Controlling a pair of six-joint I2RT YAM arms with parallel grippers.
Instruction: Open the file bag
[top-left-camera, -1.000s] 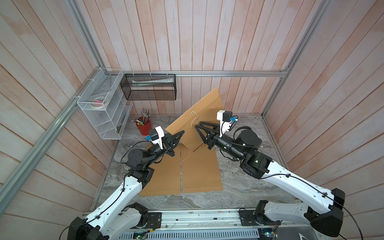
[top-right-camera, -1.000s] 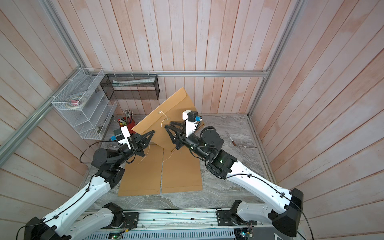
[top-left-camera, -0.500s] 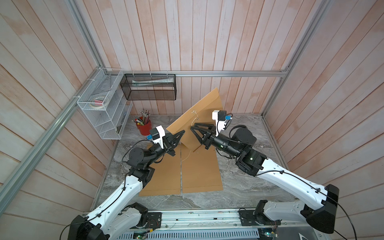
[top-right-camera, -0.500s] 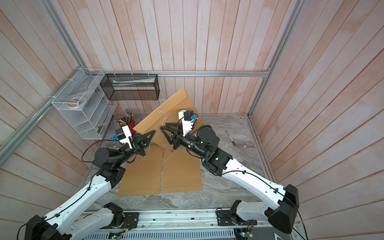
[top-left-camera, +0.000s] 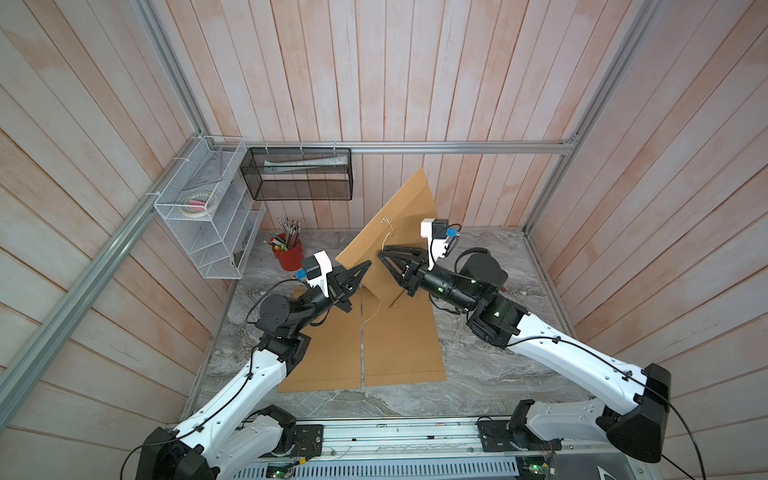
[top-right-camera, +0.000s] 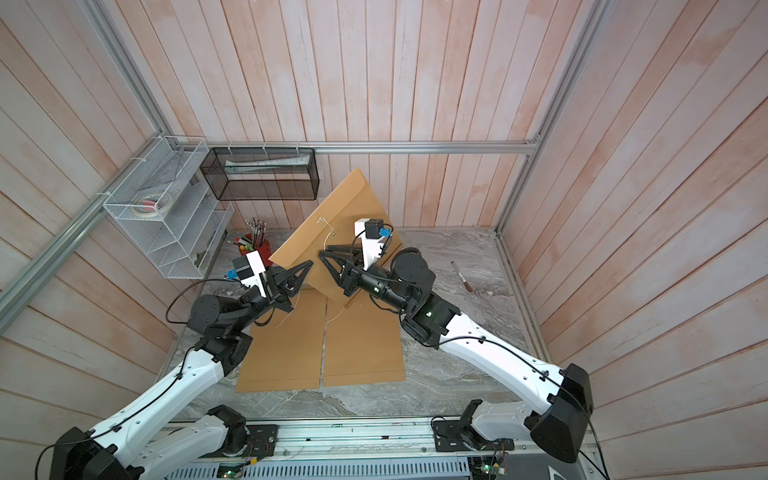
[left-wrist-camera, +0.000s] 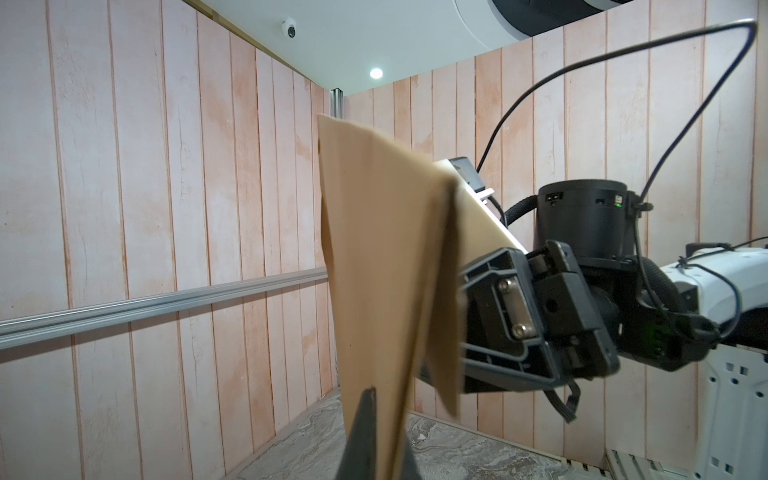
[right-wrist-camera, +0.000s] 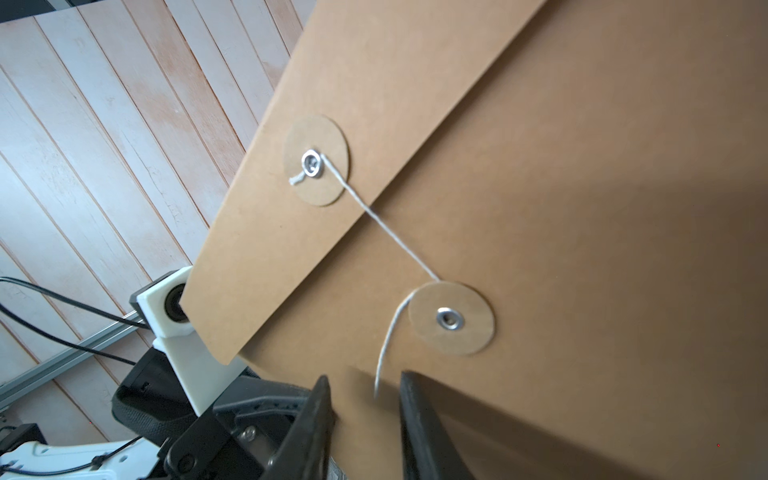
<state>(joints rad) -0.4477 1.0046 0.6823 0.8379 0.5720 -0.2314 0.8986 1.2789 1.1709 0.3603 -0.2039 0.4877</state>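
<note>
Mid-scene, toward far wall: bag (top-left-camera: 405, 216) (top-right-camera: 345, 216), up off table (top-left-camera: 478, 374), tilted on a corner, clasp side toward right arm. Contact of low corner with anything below: unclear.

Clenched on bag's left corner in both top views: left gripper (top-left-camera: 368, 264) (top-right-camera: 310, 262). In left wrist view, one dark finger (left-wrist-camera: 365, 419) flat against bag (left-wrist-camera: 374, 270), seen almost edge-on. Second finger hidden behind paper.

Just right of it, tips at bag's face below clasp: right gripper (top-left-camera: 380, 251) (top-right-camera: 320, 254). In right wrist view, released (right-wrist-camera: 361, 386): fingers (right-wrist-camera: 316, 411) apart, gripping nothing. Loose end of string (right-wrist-camera: 399, 241) hanging in the gap, tip blurred. Contact with either finger: cannot tell.

Clasp: two paper discs with metal rivets. String tied at flap disc (right-wrist-camera: 316, 160), across flap edge to rim of body disc (right-wrist-camera: 451, 319), bent round its side, then down loose. Flap flat on bag's body, shut.

On table below both grippers: two flat envelopes (top-left-camera: 401, 345), side by side, near edges almost level.

Far left: red pen cup (top-left-camera: 289, 257), just beside white rack (top-left-camera: 203, 232). On far wall: black basket (top-left-camera: 299, 178). On table at right, well apart from bag: marker (top-right-camera: 460, 276).
</note>
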